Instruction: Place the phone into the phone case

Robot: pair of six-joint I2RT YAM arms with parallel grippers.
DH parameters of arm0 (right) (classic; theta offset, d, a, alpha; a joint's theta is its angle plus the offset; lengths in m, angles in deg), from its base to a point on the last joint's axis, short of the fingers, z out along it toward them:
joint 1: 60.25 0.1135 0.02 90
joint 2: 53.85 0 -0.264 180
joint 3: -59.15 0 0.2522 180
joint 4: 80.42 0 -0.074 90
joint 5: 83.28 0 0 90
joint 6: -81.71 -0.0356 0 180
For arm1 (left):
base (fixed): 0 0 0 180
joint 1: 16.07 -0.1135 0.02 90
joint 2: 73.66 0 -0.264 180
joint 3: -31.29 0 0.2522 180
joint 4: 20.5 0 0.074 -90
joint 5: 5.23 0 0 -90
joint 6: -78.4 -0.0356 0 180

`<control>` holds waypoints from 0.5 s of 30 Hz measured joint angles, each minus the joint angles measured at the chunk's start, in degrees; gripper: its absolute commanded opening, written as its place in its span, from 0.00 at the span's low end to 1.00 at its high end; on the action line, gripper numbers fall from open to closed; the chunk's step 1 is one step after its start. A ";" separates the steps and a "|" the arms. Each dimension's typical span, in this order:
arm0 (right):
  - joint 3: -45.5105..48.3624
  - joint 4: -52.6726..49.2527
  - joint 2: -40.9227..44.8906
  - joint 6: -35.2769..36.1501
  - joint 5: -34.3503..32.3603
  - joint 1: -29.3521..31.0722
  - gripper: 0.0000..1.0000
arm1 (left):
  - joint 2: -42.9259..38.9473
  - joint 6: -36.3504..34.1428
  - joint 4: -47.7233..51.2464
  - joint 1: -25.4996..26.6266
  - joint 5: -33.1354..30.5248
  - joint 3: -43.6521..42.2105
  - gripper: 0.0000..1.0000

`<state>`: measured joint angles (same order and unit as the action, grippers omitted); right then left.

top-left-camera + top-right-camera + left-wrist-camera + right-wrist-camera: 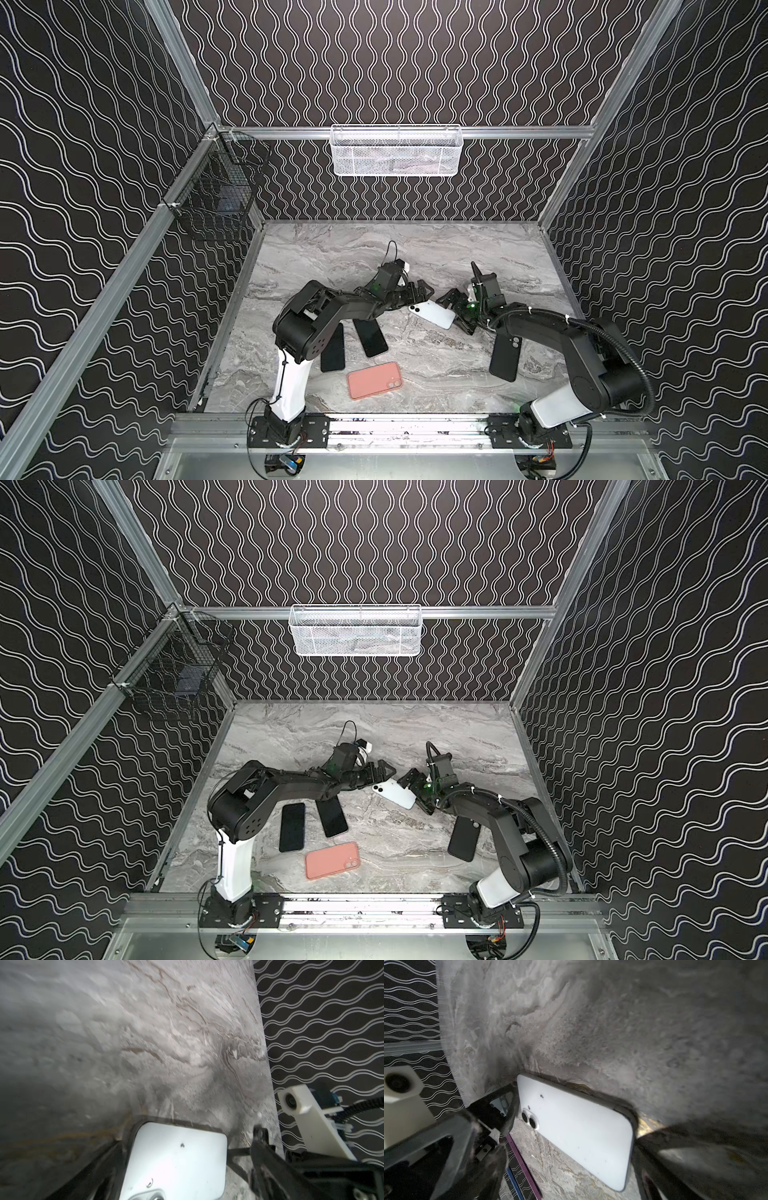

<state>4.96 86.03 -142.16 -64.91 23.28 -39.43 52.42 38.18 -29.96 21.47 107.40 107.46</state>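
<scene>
White phone back-up on surface, centre, between both arms. Left end effector jaws spread, at camera end. Right end effector jaws spread, straddling opposite end. Pink case near front, apart.

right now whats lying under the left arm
Two black phones lie flat on the marble table: the left black phone and the right black phone, side by side. The left arm covers their far ends, so those parts cannot be seen.
</scene>
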 measured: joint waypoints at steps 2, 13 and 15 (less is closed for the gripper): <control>-0.68 -2.91 0.48 -0.79 -1.95 0.46 0.98 | -0.11 0.76 0.02 0.11 1.36 -0.17 0.98; -3.10 -10.97 1.07 -0.26 -5.49 0.87 1.00 | -0.31 2.56 0.09 0.28 6.25 -0.57 0.98; -3.10 -12.11 2.01 0.37 -5.46 0.90 0.99 | -0.31 2.62 0.11 0.28 7.04 -0.72 0.99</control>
<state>1.86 73.92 -140.15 -64.54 17.81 -38.54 52.11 40.80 -29.85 21.76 114.44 106.74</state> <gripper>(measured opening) 0.995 0.984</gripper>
